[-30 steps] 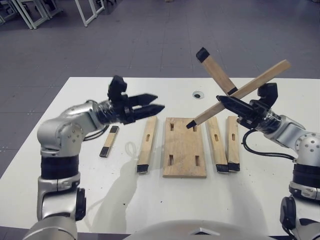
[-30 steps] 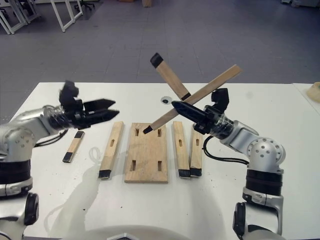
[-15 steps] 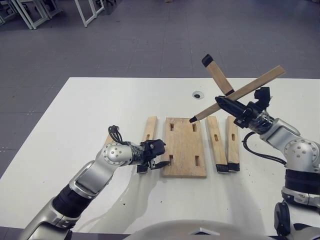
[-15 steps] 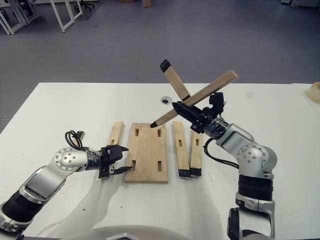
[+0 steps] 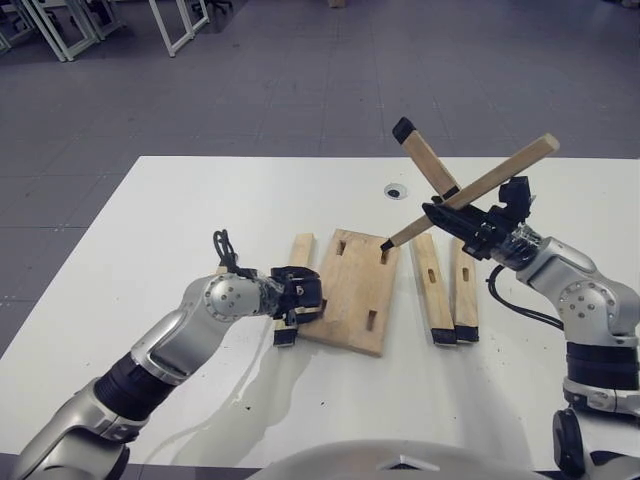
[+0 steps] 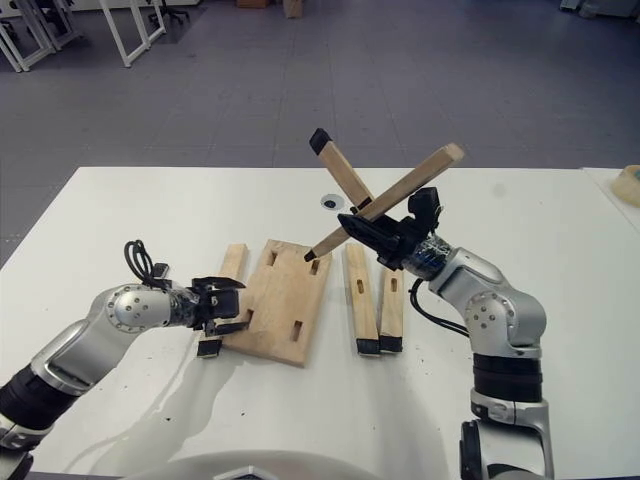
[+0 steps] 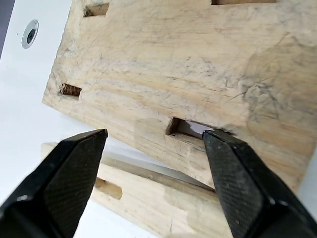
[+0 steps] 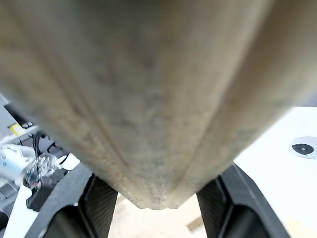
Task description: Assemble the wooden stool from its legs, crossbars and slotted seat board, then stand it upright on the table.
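White table [image 5: 150, 220]: left gripper [image 5: 305, 298] fingers apart at seat board [image 5: 355, 295] edge; right gripper [image 5: 442, 213] clamped on crossed legs [image 5: 515, 163].

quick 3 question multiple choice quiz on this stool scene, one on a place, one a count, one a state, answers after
1. Where is the lower black tip of the crossed legs?
A. over a far slot of the seat board
B. on the floor
C. on a chair

2. How many legs lie flat just right of the seat board?
A. none
B. two
C. five

3. What is the right gripper doing?
A. hanging open
B. shut on the crossed legs
C. pressing the seat board flat

Answers:
1 A, the tip hovers over the board's far right slot.
2 B, two flat legs lie side by side there.
3 B, its fingers clamp the wood near the crossing, up in the air.
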Tool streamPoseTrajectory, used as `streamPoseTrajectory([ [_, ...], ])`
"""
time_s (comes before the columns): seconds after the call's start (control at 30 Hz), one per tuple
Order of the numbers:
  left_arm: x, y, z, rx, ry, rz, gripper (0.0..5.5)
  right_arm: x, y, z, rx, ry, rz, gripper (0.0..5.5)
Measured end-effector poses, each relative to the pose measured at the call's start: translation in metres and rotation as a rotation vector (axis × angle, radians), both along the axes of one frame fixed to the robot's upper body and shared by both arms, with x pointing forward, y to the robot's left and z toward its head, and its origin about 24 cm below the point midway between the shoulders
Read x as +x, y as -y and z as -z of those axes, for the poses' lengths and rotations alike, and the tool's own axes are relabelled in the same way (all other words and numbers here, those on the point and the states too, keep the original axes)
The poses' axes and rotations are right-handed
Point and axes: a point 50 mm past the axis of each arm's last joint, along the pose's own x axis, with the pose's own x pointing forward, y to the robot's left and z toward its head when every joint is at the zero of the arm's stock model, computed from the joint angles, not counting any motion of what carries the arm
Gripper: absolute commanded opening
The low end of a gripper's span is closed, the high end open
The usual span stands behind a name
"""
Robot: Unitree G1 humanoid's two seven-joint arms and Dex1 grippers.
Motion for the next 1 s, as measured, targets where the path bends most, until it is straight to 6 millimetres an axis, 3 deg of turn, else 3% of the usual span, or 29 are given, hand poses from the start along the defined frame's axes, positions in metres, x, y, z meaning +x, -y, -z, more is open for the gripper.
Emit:
streamPoseTrajectory([
  [0.17,0.006,-0.020,-0.001,0.036,-0.015,-0.058,3.57,0.004,-0.005,0.019,-0.099,0.000,-0.050,2.03],
  [0.33,0.014,-0.028,0.000,0.064,0.009,-0.065,3.57,0.016,-0.018,0.032,-0.147,-0.004,-0.139,2.03],
  [0.83,0.018,-0.029,0.001,0.072,0.015,-0.040,3.57,0.056,-0.031,0.047,-0.263,-0.026,-0.288,2.03],
  [1.0,0.019,-0.026,0.002,0.076,0.018,-0.033,3.57,0.058,-0.042,0.042,-0.371,0.030,-0.356,2.03],
])
